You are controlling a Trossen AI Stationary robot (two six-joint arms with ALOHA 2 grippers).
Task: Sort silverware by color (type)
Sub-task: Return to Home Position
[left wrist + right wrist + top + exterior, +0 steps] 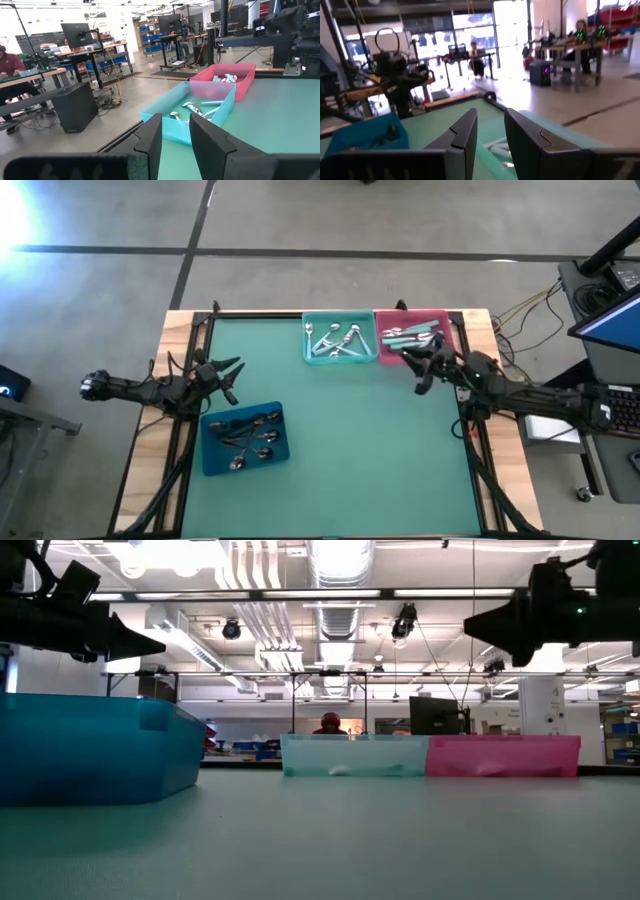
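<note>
– Left gripper [234, 380] is held open, empty; dark spoons [248, 438] are laid in the blue bin [205, 448] beside it, nearest this arm.
– Right gripper [412, 370] is spread, empty, at the pink bin [412, 313]; no spoon is seen on the mat [350, 440].

Two bins sat touching, side by side, at the far edge of the surface [350, 480]: the middle bin [340, 361] and, to its right, the corner bin [410, 314]. The lone bin [207, 448] lay nearer, toward the left. Spoons [335, 340] lay in all three. My left end effector [234, 378] hung just behind the lone bin, and my right end effector [413, 370] hung over the corner bin's near edge.
</note>
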